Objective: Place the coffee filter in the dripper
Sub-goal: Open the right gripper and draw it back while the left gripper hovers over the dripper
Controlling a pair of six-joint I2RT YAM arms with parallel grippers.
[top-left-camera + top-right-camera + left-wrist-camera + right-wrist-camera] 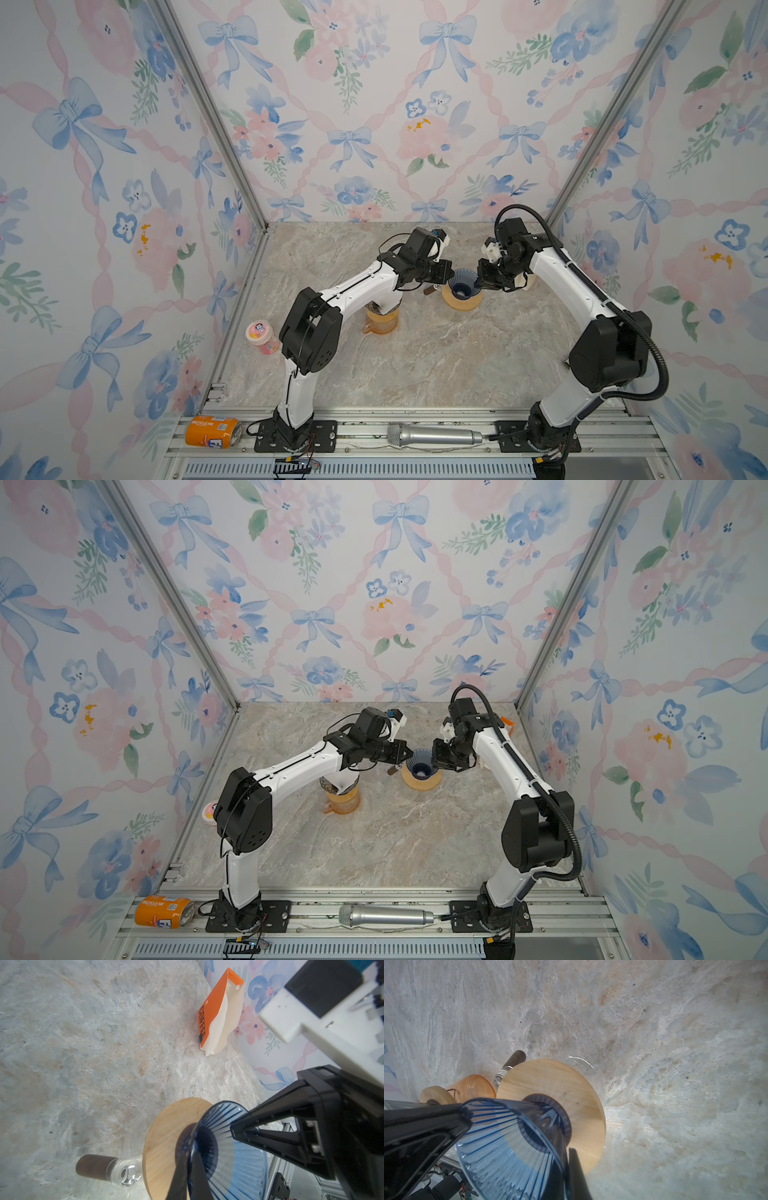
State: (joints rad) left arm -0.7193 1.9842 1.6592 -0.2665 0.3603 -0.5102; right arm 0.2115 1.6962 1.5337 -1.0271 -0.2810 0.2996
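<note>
Dripper point(228, 1157), rim in left end effector point(190, 1160)

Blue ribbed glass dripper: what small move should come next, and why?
Probably release the left fingers and fetch the white paper seemingly in the orange glass jug: the blue ribbed glass dripper looks empty, and the right fingers pinch its rim.

Bright, even light with soft shadows on the counter point(436, 365); wrist views blur the close blue dripper point(508, 1136).

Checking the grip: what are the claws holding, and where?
The left claw and right claw each pinch the rim of the blue dripper, on opposite sides.
</note>
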